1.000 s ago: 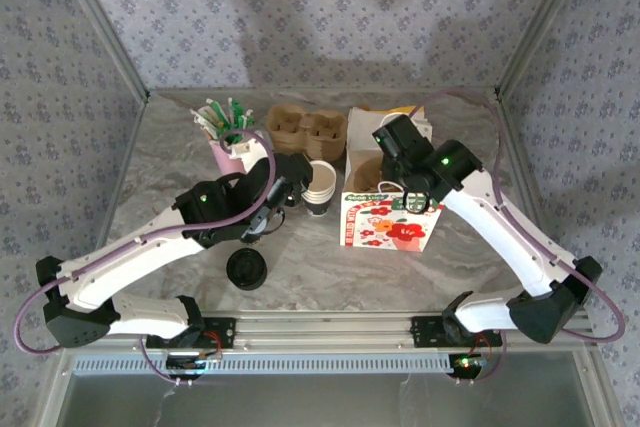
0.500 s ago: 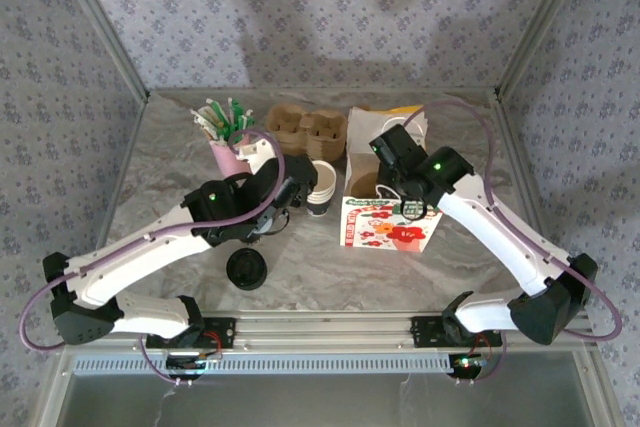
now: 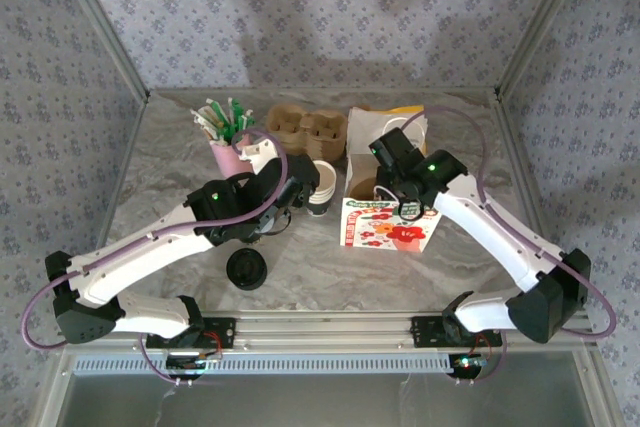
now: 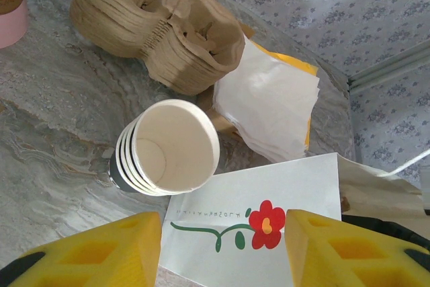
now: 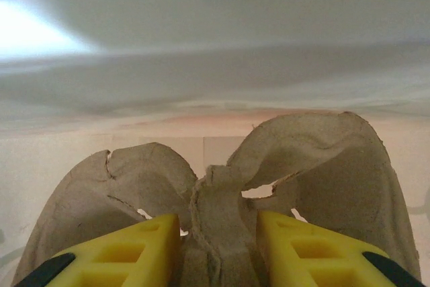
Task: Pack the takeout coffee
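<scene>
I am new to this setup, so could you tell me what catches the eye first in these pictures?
The white paper bag with its red flower print stands right of centre, and the right arm's fingers reach into it, closed on the middle ridge of a pulp cup carrier. Beside it, a stack of white cups sits just ahead of the left fingers, which stand open.

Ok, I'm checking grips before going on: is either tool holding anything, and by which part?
The right tool pinches the cardboard cup carrier by its middle ridge, inside the paper bag. The left tool holds nothing.
</scene>
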